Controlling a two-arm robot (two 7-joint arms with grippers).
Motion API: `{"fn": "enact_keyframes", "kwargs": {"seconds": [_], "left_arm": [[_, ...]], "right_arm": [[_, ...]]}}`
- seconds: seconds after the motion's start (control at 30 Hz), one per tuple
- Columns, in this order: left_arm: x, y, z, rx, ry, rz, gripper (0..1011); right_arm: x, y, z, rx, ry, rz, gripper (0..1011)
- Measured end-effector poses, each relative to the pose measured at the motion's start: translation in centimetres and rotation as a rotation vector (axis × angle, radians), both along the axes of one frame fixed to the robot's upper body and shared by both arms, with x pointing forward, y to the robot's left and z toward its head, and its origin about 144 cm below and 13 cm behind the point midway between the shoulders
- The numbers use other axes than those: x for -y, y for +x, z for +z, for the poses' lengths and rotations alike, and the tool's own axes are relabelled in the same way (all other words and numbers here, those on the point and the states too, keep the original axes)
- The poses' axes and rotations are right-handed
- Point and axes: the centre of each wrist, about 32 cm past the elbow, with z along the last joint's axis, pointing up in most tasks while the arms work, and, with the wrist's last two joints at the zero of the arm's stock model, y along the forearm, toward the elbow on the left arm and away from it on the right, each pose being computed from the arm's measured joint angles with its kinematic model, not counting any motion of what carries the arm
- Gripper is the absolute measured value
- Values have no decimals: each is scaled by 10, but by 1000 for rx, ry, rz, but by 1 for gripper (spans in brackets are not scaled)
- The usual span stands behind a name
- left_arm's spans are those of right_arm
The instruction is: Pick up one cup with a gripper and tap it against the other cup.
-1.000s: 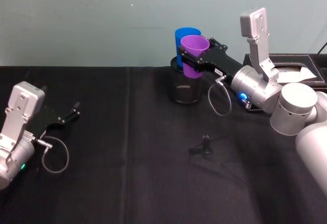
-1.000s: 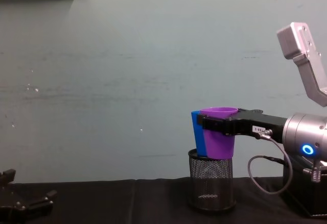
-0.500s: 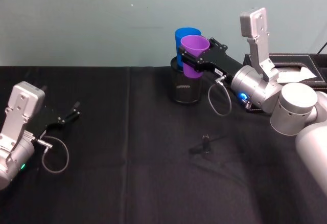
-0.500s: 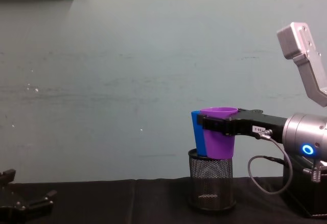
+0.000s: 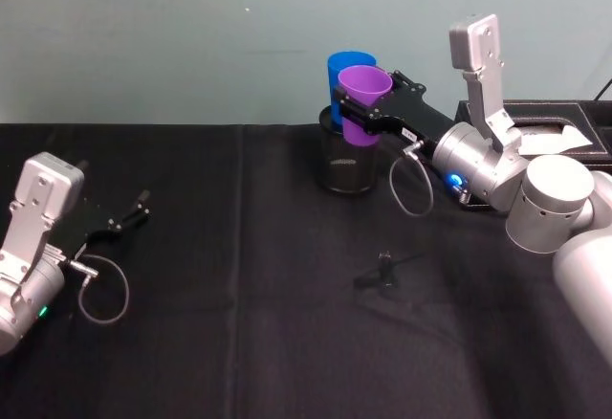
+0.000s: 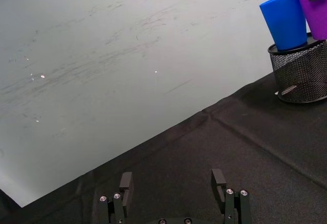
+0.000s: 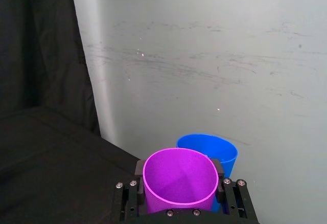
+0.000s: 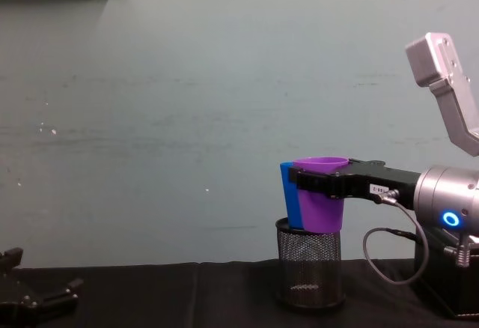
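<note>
My right gripper (image 5: 363,118) is shut on the purple cup (image 5: 364,92), holding it upright by its upper wall over the black mesh pen holder (image 5: 346,165). The blue cup (image 5: 344,63) stands on that holder, just behind the purple one, and their sides look to be touching. From the side, the purple cup (image 8: 320,208) overlaps the blue cup (image 8: 287,193), with its base at the holder's rim. The right wrist view looks down into the purple cup (image 7: 179,183) with the blue cup (image 7: 214,147) beyond. My left gripper (image 5: 129,216) rests open at the table's left.
A black box (image 5: 535,122) with white paper in it stands at the back right, behind my right arm. A small black object (image 5: 382,271) lies on the black cloth mid-table. The wall rises close behind the holder.
</note>
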Motion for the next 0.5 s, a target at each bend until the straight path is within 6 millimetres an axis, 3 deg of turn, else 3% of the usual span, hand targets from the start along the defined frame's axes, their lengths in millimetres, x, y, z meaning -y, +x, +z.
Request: {"fn": "enact_keyframes", "kwargs": {"seconds": [0.5], "left_arm": [[0,0,0,0,0,0,1000]], "right_arm": [[0,0,0,0,0,0,751]]}}
